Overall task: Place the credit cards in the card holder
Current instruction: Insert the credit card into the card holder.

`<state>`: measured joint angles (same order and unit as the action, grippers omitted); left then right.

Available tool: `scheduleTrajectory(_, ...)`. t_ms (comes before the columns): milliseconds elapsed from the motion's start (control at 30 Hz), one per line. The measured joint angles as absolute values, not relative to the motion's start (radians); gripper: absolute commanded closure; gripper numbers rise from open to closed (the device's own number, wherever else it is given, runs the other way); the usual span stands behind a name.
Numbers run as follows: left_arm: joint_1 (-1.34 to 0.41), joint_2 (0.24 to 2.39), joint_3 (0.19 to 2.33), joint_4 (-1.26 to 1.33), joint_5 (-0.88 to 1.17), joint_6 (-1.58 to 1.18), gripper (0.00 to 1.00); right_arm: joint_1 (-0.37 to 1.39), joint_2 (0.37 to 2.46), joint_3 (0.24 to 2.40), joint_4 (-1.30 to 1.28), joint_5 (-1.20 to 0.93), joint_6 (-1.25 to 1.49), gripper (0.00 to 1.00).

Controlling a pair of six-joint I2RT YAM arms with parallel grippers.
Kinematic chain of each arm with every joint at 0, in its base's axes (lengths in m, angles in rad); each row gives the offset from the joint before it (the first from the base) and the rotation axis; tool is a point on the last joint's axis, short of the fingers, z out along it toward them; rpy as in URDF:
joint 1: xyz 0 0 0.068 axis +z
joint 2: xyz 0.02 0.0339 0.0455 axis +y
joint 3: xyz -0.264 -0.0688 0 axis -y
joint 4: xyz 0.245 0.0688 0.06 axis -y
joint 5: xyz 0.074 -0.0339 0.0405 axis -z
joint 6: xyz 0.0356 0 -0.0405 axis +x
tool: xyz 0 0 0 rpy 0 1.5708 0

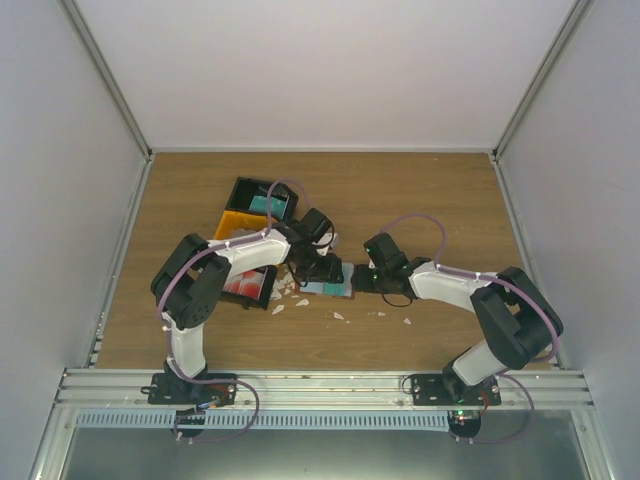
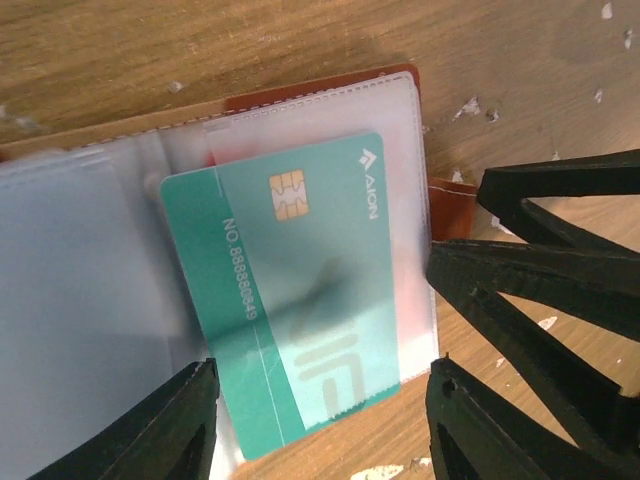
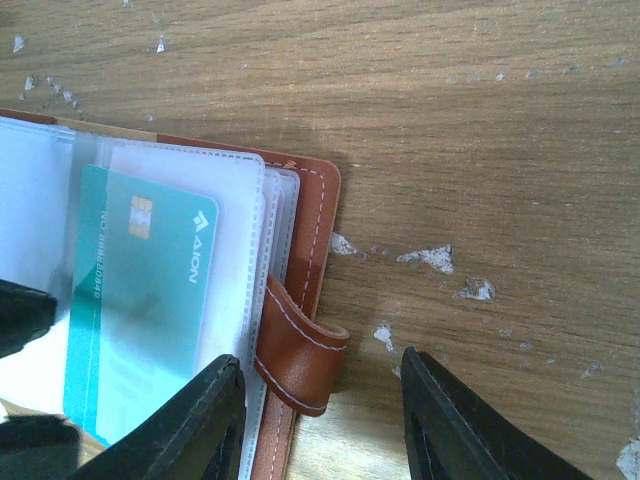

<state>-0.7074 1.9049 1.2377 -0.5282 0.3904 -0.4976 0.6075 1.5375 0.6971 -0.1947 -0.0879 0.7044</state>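
Observation:
The reddish-brown card holder (image 1: 330, 288) lies open on the table between both grippers. A teal credit card (image 2: 300, 300) sits partly inside its clear plastic sleeve, and its lower end sticks out. My left gripper (image 2: 320, 425) is open, with its fingers either side of that end. In the right wrist view the holder's brown cover (image 3: 322, 225) and strap loop (image 3: 300, 350) show, with the teal card (image 3: 140, 300) to their left. My right gripper (image 3: 315, 420) is open, and the strap loop lies between its fingers. More teal cards (image 1: 268, 205) and red cards (image 1: 245, 283) lie in the tray.
A black-and-orange compartment tray (image 1: 238, 222) stands to the left of and behind the holder, under my left arm. Small white scraps (image 1: 340, 315) are scattered on the wood in front of the holder. Grey walls enclose the table on three sides.

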Motion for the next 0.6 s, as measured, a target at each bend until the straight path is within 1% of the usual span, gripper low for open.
scheduleTrajectory(167, -0.722, 1.861, 1.216, -0.526, 0.349, -0.525, 0.39, 0.608, 1.538, 0.697, -0.195, -0.088, 0.704, 0.56)
scheduleTrajectory(467, -0.748, 1.893, 1.214, -0.528, 0.332, -0.542, 0.38, 0.608, 1.539, 0.697, -0.192, -0.088, 0.704, 0.56)
scheduleTrajectory(600, -0.751, 1.902, 1.229, -0.535, 0.324, -0.545, 0.36, 0.608, 1.541, 0.697, -0.188, -0.089, 0.704, 0.56)
